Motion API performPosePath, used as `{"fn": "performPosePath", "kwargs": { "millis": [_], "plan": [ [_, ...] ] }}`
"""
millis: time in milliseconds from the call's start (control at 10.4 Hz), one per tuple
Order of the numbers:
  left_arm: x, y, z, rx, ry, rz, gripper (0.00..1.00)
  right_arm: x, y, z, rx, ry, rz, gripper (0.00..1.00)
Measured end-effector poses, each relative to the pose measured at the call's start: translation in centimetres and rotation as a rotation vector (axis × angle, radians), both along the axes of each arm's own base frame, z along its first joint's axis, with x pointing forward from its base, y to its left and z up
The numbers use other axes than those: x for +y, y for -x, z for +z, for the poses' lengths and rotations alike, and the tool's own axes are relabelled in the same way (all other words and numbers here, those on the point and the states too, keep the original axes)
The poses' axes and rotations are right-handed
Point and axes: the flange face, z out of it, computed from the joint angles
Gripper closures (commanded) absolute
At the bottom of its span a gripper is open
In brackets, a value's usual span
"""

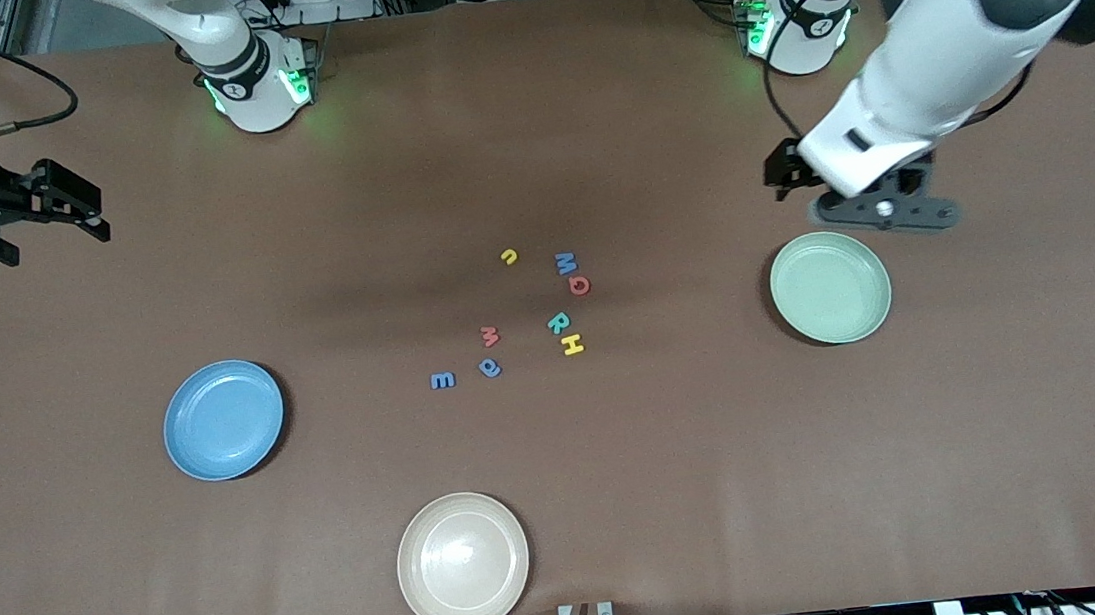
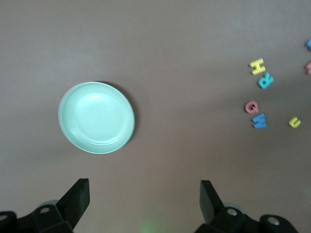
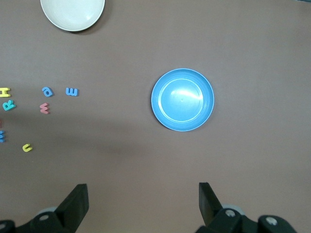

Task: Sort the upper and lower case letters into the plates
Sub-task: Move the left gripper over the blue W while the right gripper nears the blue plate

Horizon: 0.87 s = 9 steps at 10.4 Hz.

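Left gripper (image 2: 144, 199): you see it hanging over bare table just beside the pale green plate (image 1: 830, 287), at the left arm's end; its fingers (image 2: 77, 196) stand wide apart and hold nothing.
Right gripper (image 3: 143, 201): yours hangs over bare table at the right arm's end, well apart from the blue plate (image 1: 223, 420); its jaws gape wide, empty.
Letters: all eight lie flat on the brown table (image 1: 626, 501), clustered between the two plates, none on a plate.
Farthest from the front camera: a yellow letter u (image 1: 508, 256), with a blue M (image 1: 565, 263) near it and a red Q (image 1: 581, 285) just beside the M.
Middle of the cluster: a teal R (image 1: 558, 323) sits just beside a yellow H (image 1: 572, 345); a red w (image 1: 489, 335) lies toward the right arm's end from them.
Nearest the front camera: a blue a (image 1: 489, 366) and a blue m (image 1: 442, 380), close together.
Plates: both the blue and the pale green one lie upright and hold no letters.
Cream plate (image 1: 463, 562): you find it nearest the front camera, near the table's edge, well apart from the letters.
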Motion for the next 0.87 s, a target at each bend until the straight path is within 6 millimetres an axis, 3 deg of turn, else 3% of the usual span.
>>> {"fn": "performPosePath", "kwargs": {
  "millis": [193, 482, 675, 868],
  "plan": [
    [-4.2, -0.8, -5.5, 0.034, 0.011, 0.026, 0.00, -0.2, 0.0, 0.0, 0.000, 0.000, -0.003, 0.00],
    [-10.5, 0.3, -12.4, 0.082, -0.018, 0.096, 0.00, -0.1, -0.5, -0.7, 0.005, 0.000, -0.001, 0.00],
    [-13.8, 1.2, -15.8, 0.084, -0.018, 0.156, 0.00, 0.0, -1.9, -3.4, 0.042, -0.001, -0.001, 0.00],
    [-16.6, 2.5, -18.8, 0.056, -0.064, 0.190, 0.00, 0.2, -4.3, -7.6, 0.088, -0.002, 0.001, 0.00]
  ]
}}
